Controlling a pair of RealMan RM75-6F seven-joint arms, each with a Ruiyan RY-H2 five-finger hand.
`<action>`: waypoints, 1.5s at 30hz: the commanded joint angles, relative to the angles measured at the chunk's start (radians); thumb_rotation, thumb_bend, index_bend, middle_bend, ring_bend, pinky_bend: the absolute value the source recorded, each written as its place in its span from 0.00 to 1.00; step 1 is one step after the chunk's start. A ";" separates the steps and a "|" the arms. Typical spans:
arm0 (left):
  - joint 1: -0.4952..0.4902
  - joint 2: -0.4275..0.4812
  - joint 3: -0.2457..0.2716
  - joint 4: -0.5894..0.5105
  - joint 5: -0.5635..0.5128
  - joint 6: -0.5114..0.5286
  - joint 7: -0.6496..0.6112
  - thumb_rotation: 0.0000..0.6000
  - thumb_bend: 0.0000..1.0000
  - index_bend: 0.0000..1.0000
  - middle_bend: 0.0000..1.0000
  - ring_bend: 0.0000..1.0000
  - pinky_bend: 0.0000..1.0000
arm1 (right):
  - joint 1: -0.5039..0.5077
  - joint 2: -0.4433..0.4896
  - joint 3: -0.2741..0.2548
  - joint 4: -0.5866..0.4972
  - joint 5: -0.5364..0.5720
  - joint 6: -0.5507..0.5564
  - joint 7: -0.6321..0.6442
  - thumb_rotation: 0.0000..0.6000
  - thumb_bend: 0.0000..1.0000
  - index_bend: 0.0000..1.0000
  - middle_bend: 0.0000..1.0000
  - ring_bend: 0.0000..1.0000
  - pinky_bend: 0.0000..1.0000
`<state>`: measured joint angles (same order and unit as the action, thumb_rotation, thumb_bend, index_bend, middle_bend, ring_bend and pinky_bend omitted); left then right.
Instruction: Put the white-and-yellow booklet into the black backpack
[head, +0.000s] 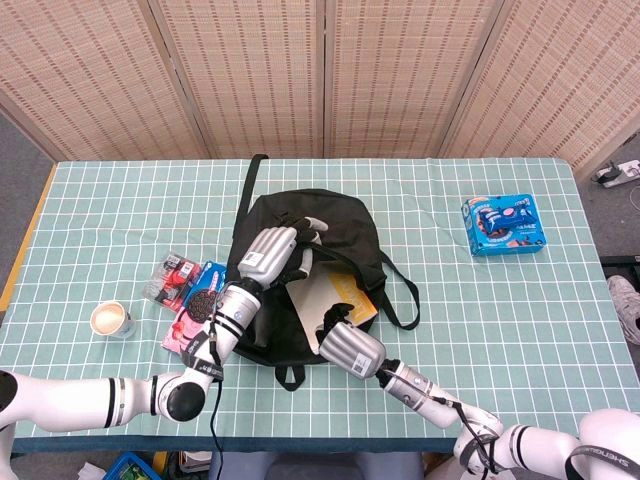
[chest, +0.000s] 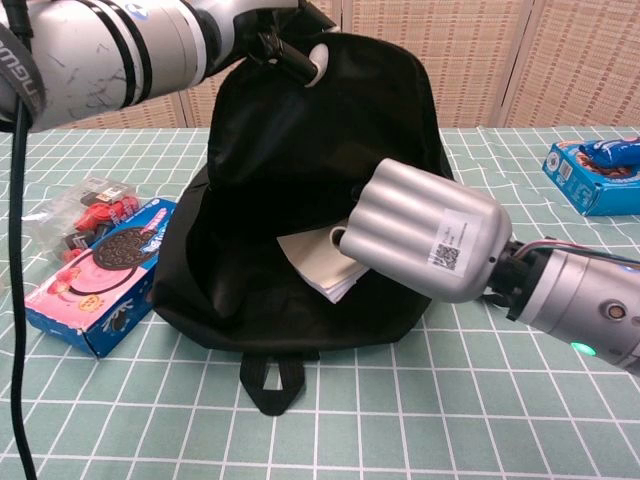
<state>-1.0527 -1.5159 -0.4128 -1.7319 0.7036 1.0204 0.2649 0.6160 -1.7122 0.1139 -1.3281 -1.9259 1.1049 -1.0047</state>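
Counter carries a green grid cloth, everything sits on it. Black backpack lies mid-counter, mouth open toward you; your left robot hand grips the upper edge of the opening and holds it lifted, clearest in the chest view. White-and-yellow booklet is partway inside the backpack mouth: the white near corner shows between the bag's walls, and a yellow strip shows along its right side in the head view. Your right robot hand has its fingers curled onto the booklet's near edge, knuckles toward the chest camera; it holds the booklet, fingertips hidden inside the bag.

Left of the backpack: a blue-and-pink cookie box, touching the bag's side in the chest view, and a clear packet with red contents just beyond it. Paper cup further left, well apart. Blue snack box to the far right.
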 joint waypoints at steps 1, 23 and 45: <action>0.002 0.004 0.003 -0.004 0.002 -0.002 -0.001 1.00 0.71 0.67 0.25 0.20 0.11 | 0.012 -0.012 0.008 0.006 -0.003 0.018 0.011 1.00 0.34 1.00 0.70 0.55 0.54; 0.028 0.047 0.024 -0.029 0.036 -0.006 -0.027 1.00 0.71 0.67 0.25 0.20 0.11 | 0.044 -0.107 -0.001 0.067 0.160 -0.058 0.143 1.00 0.00 0.41 0.43 0.39 0.54; 0.050 0.112 0.017 -0.060 0.011 -0.038 -0.072 1.00 0.71 0.67 0.25 0.20 0.11 | 0.107 -0.168 0.045 0.203 0.258 -0.018 0.307 1.00 0.01 0.34 0.40 0.29 0.54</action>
<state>-1.0027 -1.4047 -0.3957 -1.7911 0.7155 0.9831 0.1928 0.7073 -1.8700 0.1698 -1.1562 -1.6401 1.0591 -0.7439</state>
